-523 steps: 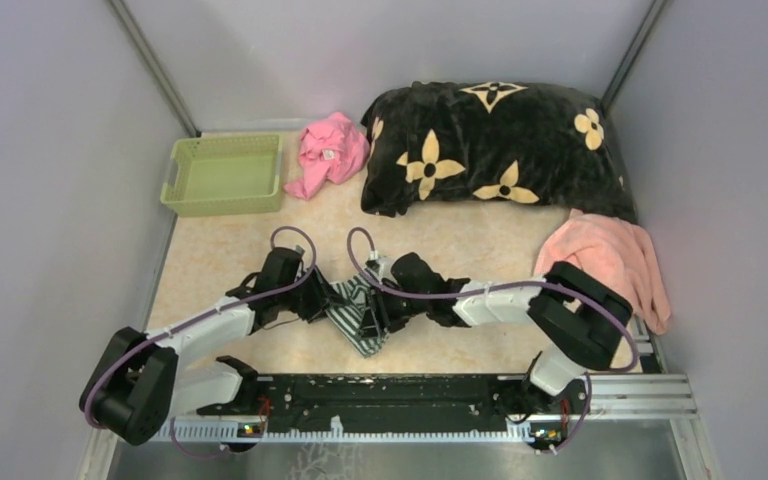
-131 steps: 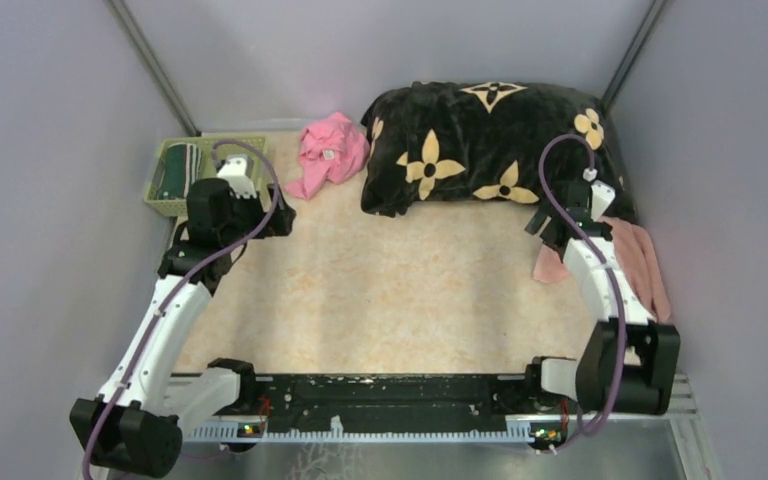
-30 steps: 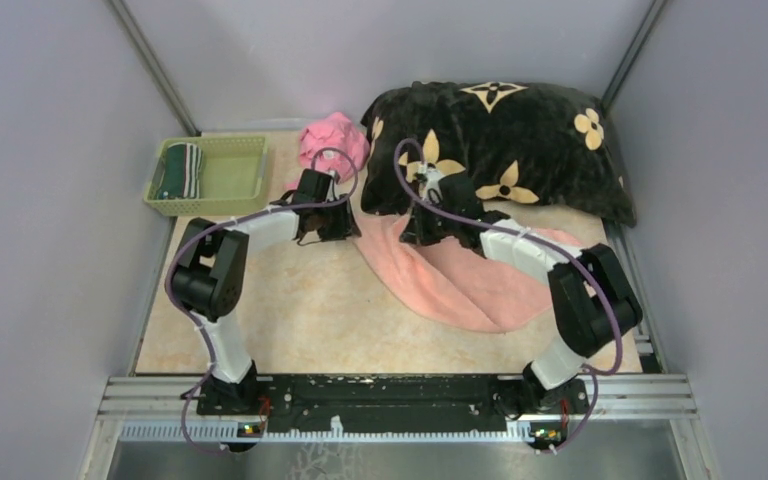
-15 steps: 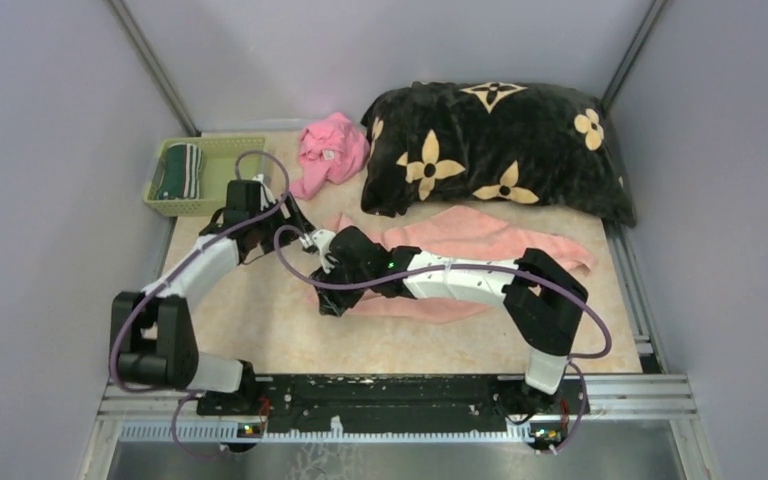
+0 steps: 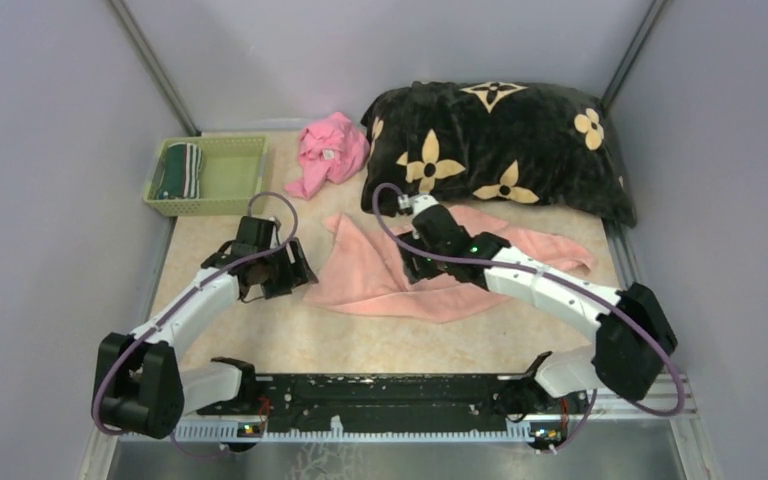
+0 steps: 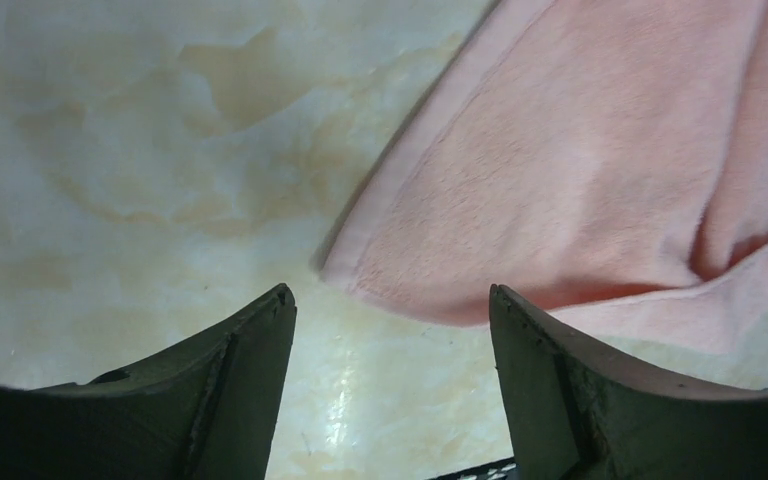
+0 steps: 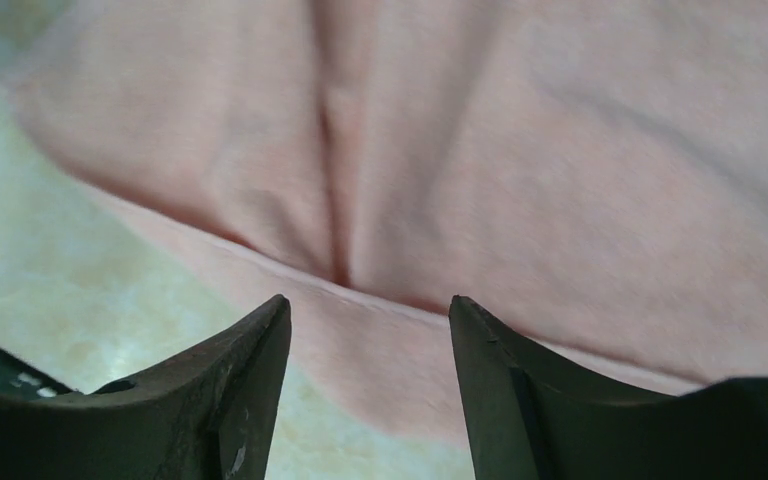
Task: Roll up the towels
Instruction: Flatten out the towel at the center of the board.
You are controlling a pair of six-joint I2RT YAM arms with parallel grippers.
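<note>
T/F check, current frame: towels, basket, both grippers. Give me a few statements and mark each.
The green striped towel sits rolled in the basket. True.
The salmon towel is rolled. False: it lies spread and wrinkled on the table.
The left gripper is shut on the salmon towel. False: it is open, with the towel's corner just ahead of its fingertips.
The right gripper is open above the salmon towel. True.
</note>
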